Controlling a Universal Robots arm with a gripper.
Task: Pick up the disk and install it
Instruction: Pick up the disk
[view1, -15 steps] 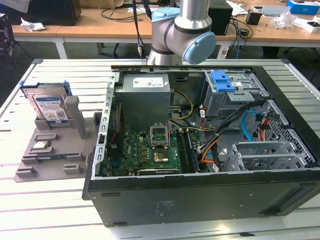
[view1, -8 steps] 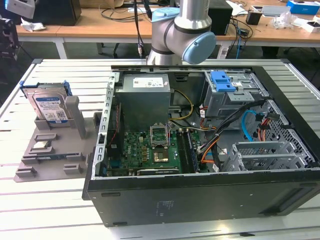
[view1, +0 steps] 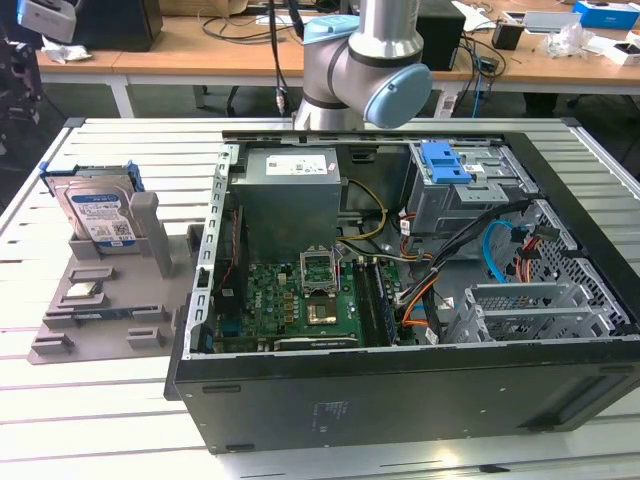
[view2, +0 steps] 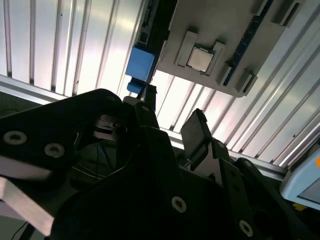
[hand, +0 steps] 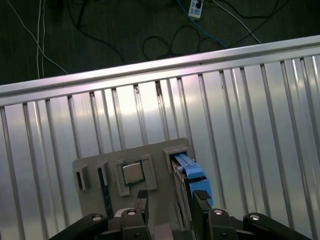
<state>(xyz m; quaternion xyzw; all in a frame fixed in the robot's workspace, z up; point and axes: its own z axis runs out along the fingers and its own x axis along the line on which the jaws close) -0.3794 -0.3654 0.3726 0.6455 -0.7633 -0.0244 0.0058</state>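
A flat silver-metal hard drive with a white-and-blue label, framed by a blue plastic bracket (view1: 97, 212), is stood on edge in a grey plastic fixture tray (view1: 160, 300) at the exterior view's left, beside an open black computer case (view1: 400, 400). In the first wrist view, the black two-finger gripper (hand: 171, 199) is seen with jaws wide apart and empty. The disk is placed just beyond one fingertip, untouched. The tray is set on a ribbed aluminium table (hand: 250, 125). Wooden desks (view1: 200, 55) strewn with cables are seen behind.
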